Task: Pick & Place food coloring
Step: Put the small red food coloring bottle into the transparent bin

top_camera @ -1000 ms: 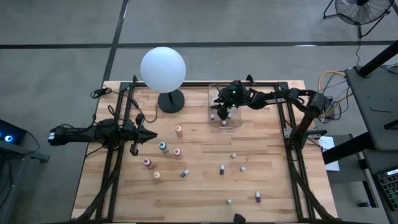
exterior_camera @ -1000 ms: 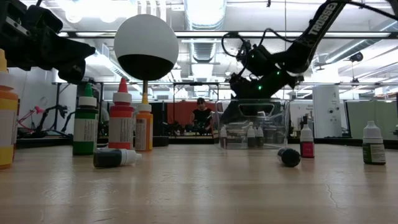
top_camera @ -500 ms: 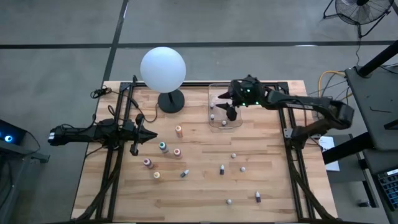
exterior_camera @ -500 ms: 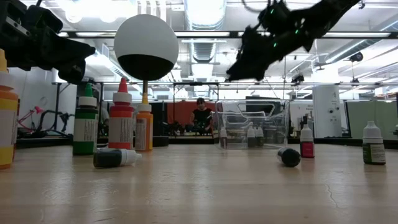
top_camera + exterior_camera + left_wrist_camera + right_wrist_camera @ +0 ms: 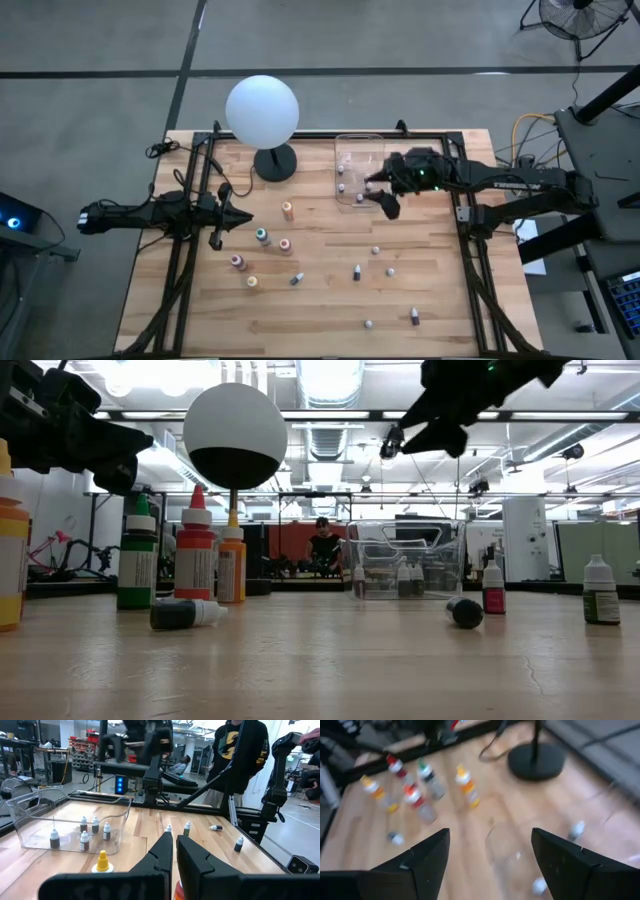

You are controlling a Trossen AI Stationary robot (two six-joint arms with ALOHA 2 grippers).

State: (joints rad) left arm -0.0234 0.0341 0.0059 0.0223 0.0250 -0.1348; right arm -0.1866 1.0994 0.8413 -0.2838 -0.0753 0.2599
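Above the bin's [image 5: 360,170] right edge, raised well off the surface [image 5: 330,300]: right end effector [image 5: 383,190], arm stretched level from the right side, fingers spread wide, holding nothing. At the left side, left end effector [image 5: 240,217] pointing inward, fingers pressed together, empty. Inside the clear bin, several small dark-and-white bottles [image 5: 84,826] standing upright, at least 5 visible from the left wrist. Outside it, more bottles scattered over the surface: taller colored ones [image 5: 262,236] near the left end effector, small ones [image 5: 357,272] toward the front, at least 2 lying on their sides.
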